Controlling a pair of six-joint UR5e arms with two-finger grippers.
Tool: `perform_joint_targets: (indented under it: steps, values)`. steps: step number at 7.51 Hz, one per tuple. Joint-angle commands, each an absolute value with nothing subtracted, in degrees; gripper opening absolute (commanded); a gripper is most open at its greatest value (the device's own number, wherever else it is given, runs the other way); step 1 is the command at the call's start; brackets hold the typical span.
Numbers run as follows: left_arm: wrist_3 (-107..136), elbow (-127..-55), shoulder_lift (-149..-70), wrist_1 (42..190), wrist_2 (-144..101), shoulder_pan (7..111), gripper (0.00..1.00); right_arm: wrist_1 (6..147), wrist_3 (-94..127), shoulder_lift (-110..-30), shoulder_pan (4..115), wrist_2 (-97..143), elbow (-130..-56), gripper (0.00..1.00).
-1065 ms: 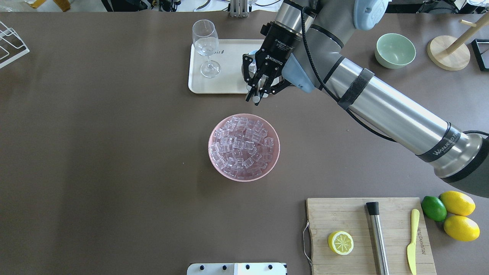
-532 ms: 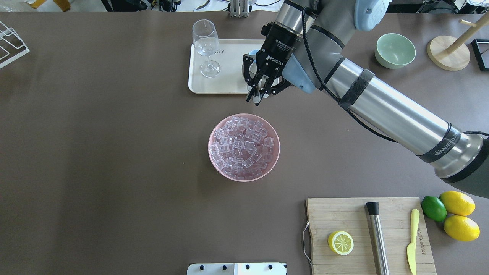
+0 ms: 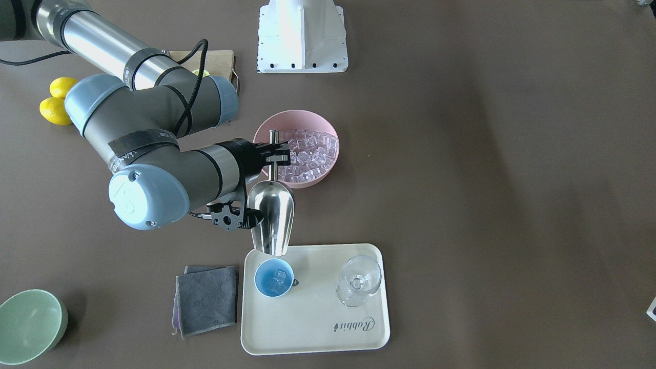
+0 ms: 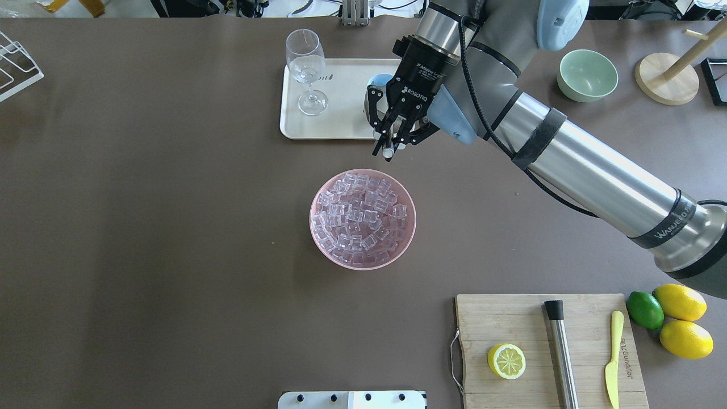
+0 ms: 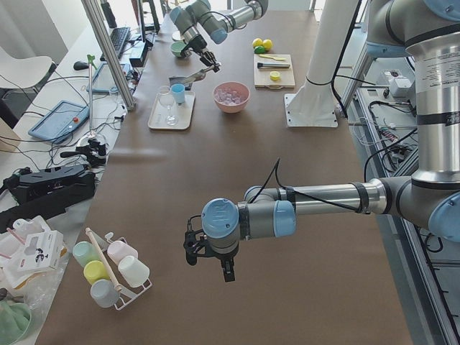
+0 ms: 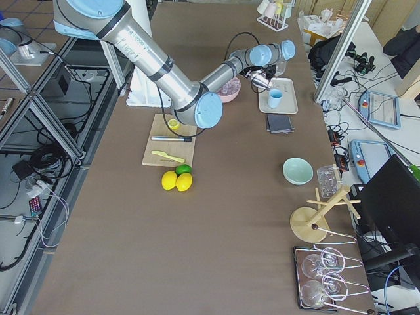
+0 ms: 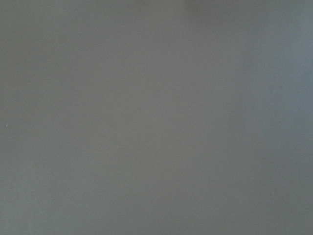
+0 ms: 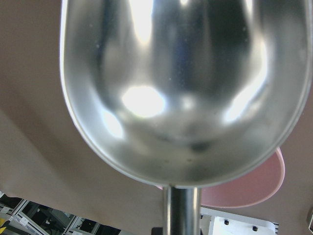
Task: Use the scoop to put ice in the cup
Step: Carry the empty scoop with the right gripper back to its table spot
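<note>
My right gripper (image 3: 275, 155) is shut on the thin handle of the steel scoop (image 3: 272, 218). The scoop tilts mouth-down just above the small blue cup (image 3: 266, 288) on the cream tray (image 3: 318, 328). A few clear ice cubes (image 3: 277, 279) lie in the cup. In the right wrist view the scoop's bowl (image 8: 186, 83) is bare inside. More ice (image 4: 360, 218) fills the pink bowl (image 3: 302, 180) behind the gripper. My left gripper (image 5: 208, 264) hovers over the table's far end, and I cannot tell whether it is open or shut.
A stemmed glass (image 3: 359, 279) stands on the tray right of the cup. A grey cloth (image 3: 206, 297) lies left of the tray, a green bowl (image 3: 28, 325) farther left. A cutting board (image 4: 545, 352) holds a lemon half, steel cylinder and plastic knife.
My right gripper has shifted a little to the right in the overhead view with the scoop still in it. More of the blue cup now shows behind it.
</note>
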State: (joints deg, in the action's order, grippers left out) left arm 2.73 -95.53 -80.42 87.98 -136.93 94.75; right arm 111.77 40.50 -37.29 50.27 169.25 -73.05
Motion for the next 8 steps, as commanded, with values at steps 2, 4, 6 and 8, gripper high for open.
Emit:
perform_joint_targets:
  steps: [2, 4, 6, 8]
  values:
    - [2.7, -95.5, -80.4, 88.0, -136.9, 94.7, 0.98, 111.9, 43.0, -43.8, 49.9, 155.2, -87.8, 0.0]
    - [2.7, -95.5, -80.4, 87.9, -136.9, 94.6, 0.98, 111.9, 45.3, -52.5, 46.3, 143.7, -100.9, 0.0]
    - [2.7, -95.5, -80.5, 88.0, -136.9, 94.6, 0.98, 111.7, 45.4, -60.6, 44.0, 139.5, -107.8, 0.0]
    - [2.7, -95.5, -80.5, 87.9, -136.9, 94.5, 0.98, 108.9, 45.4, -66.3, 42.7, 138.8, -108.8, 0.0]
